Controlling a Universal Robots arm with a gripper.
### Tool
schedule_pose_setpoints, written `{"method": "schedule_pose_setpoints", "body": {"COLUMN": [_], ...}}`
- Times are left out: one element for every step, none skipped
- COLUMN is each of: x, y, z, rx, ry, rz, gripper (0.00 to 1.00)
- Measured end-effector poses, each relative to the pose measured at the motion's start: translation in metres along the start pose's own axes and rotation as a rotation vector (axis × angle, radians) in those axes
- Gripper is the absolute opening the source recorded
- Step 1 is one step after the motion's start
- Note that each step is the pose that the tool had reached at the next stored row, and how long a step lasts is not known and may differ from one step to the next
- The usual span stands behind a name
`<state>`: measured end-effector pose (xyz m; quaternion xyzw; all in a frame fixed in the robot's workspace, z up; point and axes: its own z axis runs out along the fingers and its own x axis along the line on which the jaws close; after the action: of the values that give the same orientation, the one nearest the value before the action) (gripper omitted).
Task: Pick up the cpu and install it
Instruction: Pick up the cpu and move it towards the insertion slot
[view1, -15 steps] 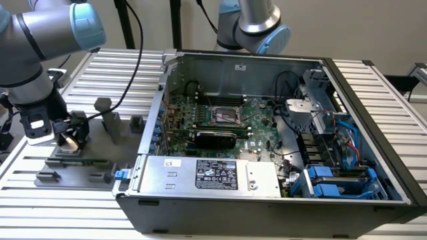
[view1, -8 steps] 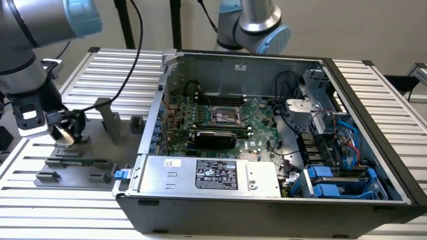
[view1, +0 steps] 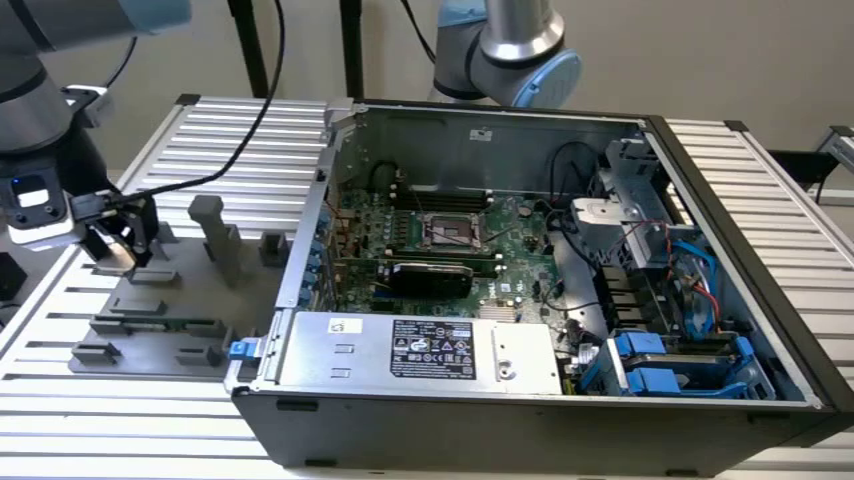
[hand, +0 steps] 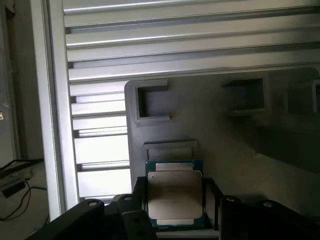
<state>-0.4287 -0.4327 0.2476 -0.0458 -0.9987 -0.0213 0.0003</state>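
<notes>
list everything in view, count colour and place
cpu: one, silver top with green rim, held in the gripper over the tray
tray: one, grey, on the table at the exterior view's left
computer case: one, black, open, mid-table
motherboard: one, green, inside the case
socket: one, dark with metal frame, on the motherboard
table: one, silver slatted, under everything
second arm: one, grey and blue, behind the case
gripper: one, black, closed on the cpu

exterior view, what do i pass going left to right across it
pincer → tall grey block standing on the tray → dark square socket on the motherboard inside the open case → blue drive cage
</notes>
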Motion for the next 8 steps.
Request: {"method": "schedule_pose_setpoints", "body": {"x": [0.000, 0.000, 0.000, 0.000, 0.000, 0.000, 0.000, -0.001], "y": [0.0002, 0.0004, 0.0006, 0.0008, 0.0010, 0.0012, 0.0014, 0.0016], "z": [-0.0049, -0.0094, -0.0139, -0.0183, -0.0229, -0.0274, -0.0319, -0.0366], "rx": [0.0000, 0.0000, 0.0001, 0.0001, 0.0000, 0.0000, 0.0001, 0.0000], "ry": [0.0001, 0.0001, 0.0001, 0.0001, 0.0000, 0.0001, 0.0001, 0.0000], "rz": [0.000, 0.000, 0.000, 0.000, 0.000, 0.000, 0.000, 0.000], "gripper": [0.55, 0.55, 0.55, 0.55, 0.55, 0.55, 0.55, 0.55]}}
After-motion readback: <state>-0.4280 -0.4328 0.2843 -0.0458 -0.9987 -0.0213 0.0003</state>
